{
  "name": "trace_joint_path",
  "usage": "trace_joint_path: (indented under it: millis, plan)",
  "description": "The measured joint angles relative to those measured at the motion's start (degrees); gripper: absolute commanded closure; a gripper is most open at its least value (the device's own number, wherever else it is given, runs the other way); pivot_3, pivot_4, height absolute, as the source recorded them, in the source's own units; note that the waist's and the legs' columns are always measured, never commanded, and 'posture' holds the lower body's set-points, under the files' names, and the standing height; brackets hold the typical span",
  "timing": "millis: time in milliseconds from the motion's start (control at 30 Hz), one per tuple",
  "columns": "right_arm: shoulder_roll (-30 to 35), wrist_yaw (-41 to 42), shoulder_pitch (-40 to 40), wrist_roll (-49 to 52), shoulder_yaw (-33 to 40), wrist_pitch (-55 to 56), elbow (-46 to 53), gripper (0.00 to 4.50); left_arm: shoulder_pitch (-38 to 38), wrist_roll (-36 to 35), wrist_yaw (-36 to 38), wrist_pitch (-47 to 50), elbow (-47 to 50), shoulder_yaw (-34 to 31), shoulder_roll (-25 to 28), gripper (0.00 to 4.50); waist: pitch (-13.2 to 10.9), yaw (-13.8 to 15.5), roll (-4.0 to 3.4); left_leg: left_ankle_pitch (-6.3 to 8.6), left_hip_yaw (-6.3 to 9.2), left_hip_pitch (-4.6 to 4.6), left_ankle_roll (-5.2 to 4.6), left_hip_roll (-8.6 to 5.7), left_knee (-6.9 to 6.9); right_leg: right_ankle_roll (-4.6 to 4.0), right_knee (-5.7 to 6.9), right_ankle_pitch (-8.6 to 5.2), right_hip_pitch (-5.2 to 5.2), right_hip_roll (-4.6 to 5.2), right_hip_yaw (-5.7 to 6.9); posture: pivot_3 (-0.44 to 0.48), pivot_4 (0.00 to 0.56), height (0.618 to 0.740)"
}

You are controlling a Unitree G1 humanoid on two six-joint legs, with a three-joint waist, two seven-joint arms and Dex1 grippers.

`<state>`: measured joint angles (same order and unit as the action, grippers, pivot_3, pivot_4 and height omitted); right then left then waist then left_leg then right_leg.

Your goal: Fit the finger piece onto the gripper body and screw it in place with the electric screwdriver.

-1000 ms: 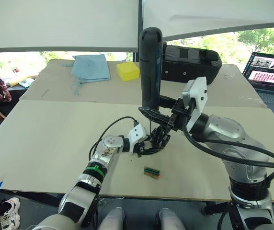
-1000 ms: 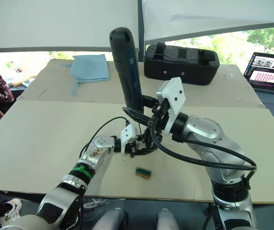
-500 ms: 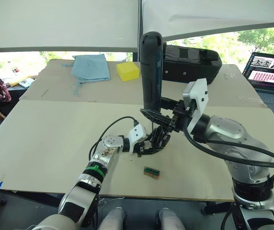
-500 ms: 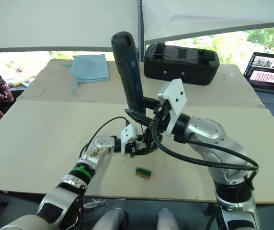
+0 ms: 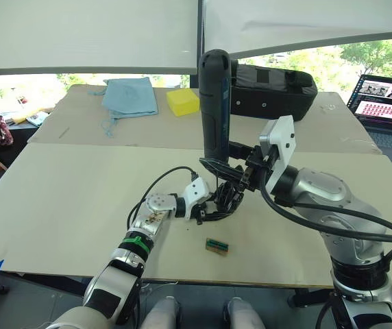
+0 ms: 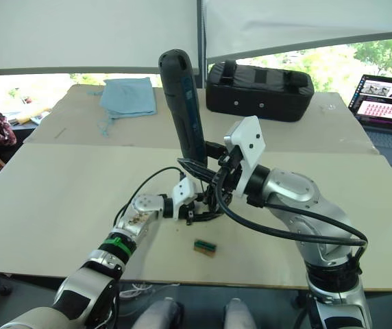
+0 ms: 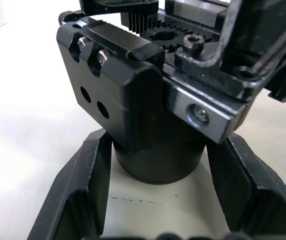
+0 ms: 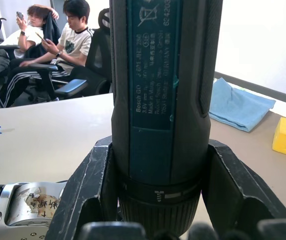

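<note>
Gripper body (image 5: 225, 202) sits on the near table (image 5: 66, 205), right about mid-table, and your left gripper (image 5: 206, 208) has it pinched: in the left wrist view the round base of the body sits between the two fingers (image 7: 83, 195), which press against it on both sides. You can see its gear teeth and a few screw heads on top from there.

Your right gripper (image 5: 227, 161) is clamped on the screwdriver (image 5: 214, 103), holding it upright with the rounded end up and the bit pointing down right over the gripper body. Its fingers (image 8: 90, 190) hug the lower barrel on either side in the right wrist view. Can't tell if the bit is actually touching a screw, the spot is too cluttered with black parts. Can't pick out the finger piece from the rest of the black stuff either.

Around it: a small green-and-black block (image 5: 216, 247) lies on the table just in front of the gripper body, a bit toward you. On the far table there's a blue cloth (image 5: 130, 96), a yellow sponge (image 5: 182, 101) and a big black case (image 6: 259, 91) behind the screwdriver. A laptop (image 5: 386, 103) is open at the far right. People sit in chairs (image 8: 58, 47) off to the side.
</note>
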<state>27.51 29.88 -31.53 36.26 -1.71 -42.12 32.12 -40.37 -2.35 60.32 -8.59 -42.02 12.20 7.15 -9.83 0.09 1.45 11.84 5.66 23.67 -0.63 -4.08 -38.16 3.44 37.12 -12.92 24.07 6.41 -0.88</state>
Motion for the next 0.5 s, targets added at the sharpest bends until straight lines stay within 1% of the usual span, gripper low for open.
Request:
trace_joint_path:
  millis: [500]
  plan:
    - [0.8, 0.0, 0.0, 0.0, 0.0, -0.3, 0.0, 2.58, -0.1, 0.0, 0.0, 0.0, -0.2, 0.0, 0.0, 2.2, 0.0, 0.0, 0.0, 0.0, 0.0, 0.0, 0.0, 0.0, 0.0, 0.0, 0.0, 0.0, 0.0, 0.0, 0.0, 0.0, 0.15, 0.74]
